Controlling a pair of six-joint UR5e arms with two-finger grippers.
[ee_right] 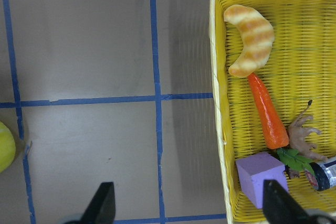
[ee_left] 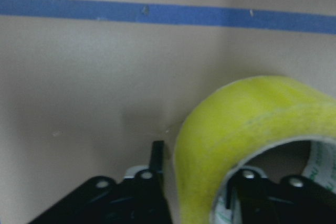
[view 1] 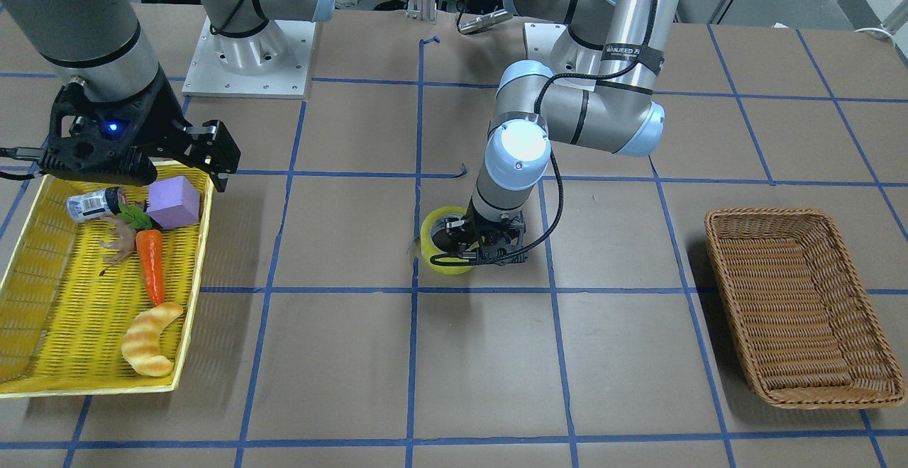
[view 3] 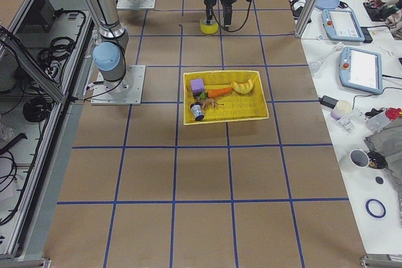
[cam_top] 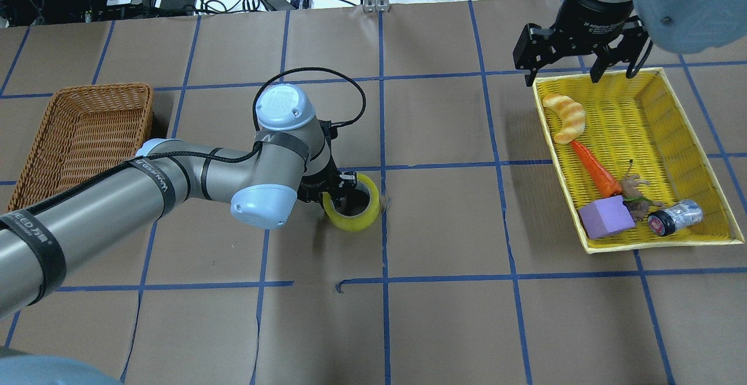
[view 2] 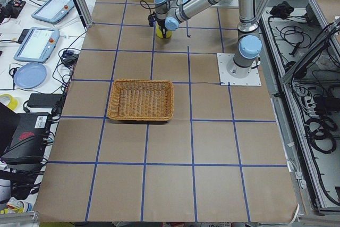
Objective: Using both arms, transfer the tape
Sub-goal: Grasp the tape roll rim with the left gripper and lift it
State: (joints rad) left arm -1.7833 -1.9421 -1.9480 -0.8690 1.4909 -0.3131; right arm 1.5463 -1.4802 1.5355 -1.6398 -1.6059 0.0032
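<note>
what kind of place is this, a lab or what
Most likely a robotics research lab: silver-grey jointed robot arms bolted to a brown paper-covered table gridded with blue lines, with blue-framed touchscreen teach pendants alongside.

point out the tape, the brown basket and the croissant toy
tape (cam_top: pixel 350 222), overhead view, lower yellow rim
brown basket (view 1: pixel 794 298), front-facing view, bare woven floor
croissant toy (view 1: pixel 145 340), front-facing view, middle of curve

tape (cam_top: pixel 350 223) centre | wicker basket (cam_top: pixel 81 134) left | tray (cam_top: pixel 671 116) right
</note>
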